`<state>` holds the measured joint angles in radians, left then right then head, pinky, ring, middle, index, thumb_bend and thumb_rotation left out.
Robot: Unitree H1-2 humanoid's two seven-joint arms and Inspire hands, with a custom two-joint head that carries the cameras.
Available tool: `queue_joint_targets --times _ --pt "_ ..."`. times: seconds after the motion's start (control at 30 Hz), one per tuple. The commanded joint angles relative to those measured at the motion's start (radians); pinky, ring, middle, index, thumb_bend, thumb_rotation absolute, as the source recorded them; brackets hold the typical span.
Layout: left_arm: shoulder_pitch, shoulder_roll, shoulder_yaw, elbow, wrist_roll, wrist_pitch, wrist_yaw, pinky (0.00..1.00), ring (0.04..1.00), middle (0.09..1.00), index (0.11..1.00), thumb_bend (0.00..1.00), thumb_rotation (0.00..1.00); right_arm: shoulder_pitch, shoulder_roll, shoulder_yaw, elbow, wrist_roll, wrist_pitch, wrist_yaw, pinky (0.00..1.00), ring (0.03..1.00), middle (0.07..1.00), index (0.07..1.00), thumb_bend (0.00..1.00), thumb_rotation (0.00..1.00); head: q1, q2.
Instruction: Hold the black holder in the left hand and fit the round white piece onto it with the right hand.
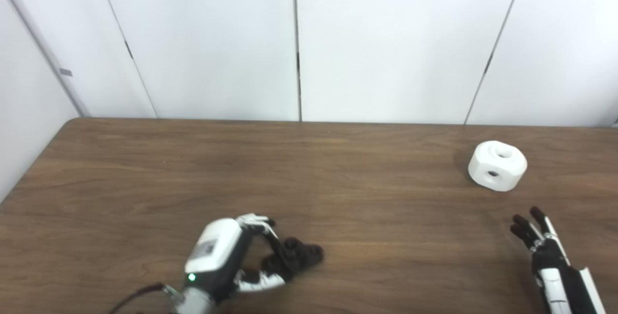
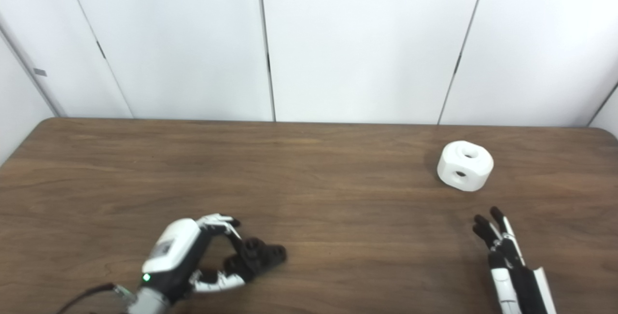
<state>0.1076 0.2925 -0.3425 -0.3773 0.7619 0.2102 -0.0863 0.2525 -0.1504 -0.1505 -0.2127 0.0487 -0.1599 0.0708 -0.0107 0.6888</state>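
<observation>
At the near left of the wooden worktop (image 1: pixel 145 178), the left hand (image 1: pixel 227 256) lies low with its fingers (image 1: pixel 275 244) curled round the black holder (image 1: pixel 301 252), which sits between them and the thumb and juts out to the right. The holder appears to rest on the wood, so whether the grip is firm enough to lift it is hard to say; I judge the first step, taking hold, as roughly done but the lift not yet made.

Far to the right and toward the back, the round white piece (image 1: pixel 497 165) stands alone on the wood, a hole in its top and another in its side, untouched. Nearer, at the right edge, the right hand (image 1: pixel 540 241) has its fingers straight and slightly spread, holding nothing, short of the white piece. Picking that piece up and fitting it to the holder is all left to do.
</observation>
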Motion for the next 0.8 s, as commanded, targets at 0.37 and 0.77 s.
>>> queue_joint_targets --times 0.37,0.77 --pt "0.056 -0.051 -0.063 0.038 0.082 -0.079 -0.015 0.87 0.876 0.799 0.488 0.52 0.05 0.011 0.011 0.015 -0.043 0.010 0.019 -0.023 1.00 0.906 0.891 0.956 0.59 0.95 -0.021 0.028" --pt "0.062 -0.060 -0.042 0.052 0.091 -0.085 -0.016 0.86 0.871 0.791 0.488 0.52 0.05 -0.048 -0.028 -0.016 -0.137 -0.103 0.133 -0.076 0.90 0.894 0.869 0.875 0.63 0.45 -0.069 0.023"
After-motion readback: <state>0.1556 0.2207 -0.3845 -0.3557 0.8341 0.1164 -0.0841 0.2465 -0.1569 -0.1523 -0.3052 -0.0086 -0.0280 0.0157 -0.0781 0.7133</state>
